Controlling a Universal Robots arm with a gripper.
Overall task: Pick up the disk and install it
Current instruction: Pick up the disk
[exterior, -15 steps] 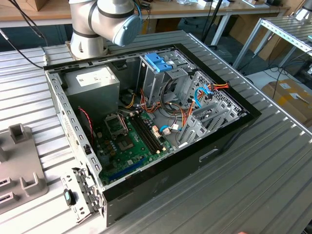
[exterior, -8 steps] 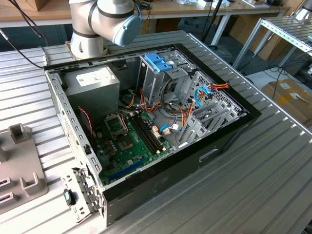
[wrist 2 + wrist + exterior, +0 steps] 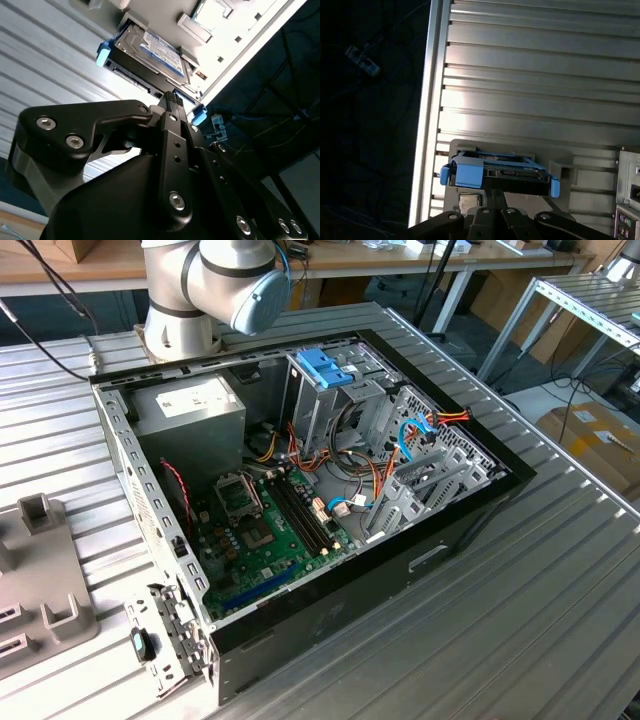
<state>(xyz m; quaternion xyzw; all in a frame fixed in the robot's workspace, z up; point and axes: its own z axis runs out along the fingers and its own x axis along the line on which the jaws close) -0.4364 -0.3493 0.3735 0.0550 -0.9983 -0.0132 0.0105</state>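
The disk (image 3: 150, 50) is a grey-metal drive with a pale label in a light-blue carrier. It lies in a grey holder (image 3: 560, 167) on the ribbed metal table. In the first wrist view the disk (image 3: 497, 172) shows edge-on, with blue tabs at both ends. My gripper (image 3: 171, 97) is above the disk. Its black fingers (image 3: 495, 196) lie together, shut, with nothing visibly between them. I cannot tell whether the tips touch the disk.
The open computer case (image 3: 300, 480) lies on the table, with a tall metal cage topped by a blue bracket (image 3: 325, 368) and loose cables inside. The arm's base (image 3: 195, 290) stands behind it. Grey fixtures (image 3: 40, 580) sit at the exterior view's left. The table edge (image 3: 427, 125) runs close beside the holder.
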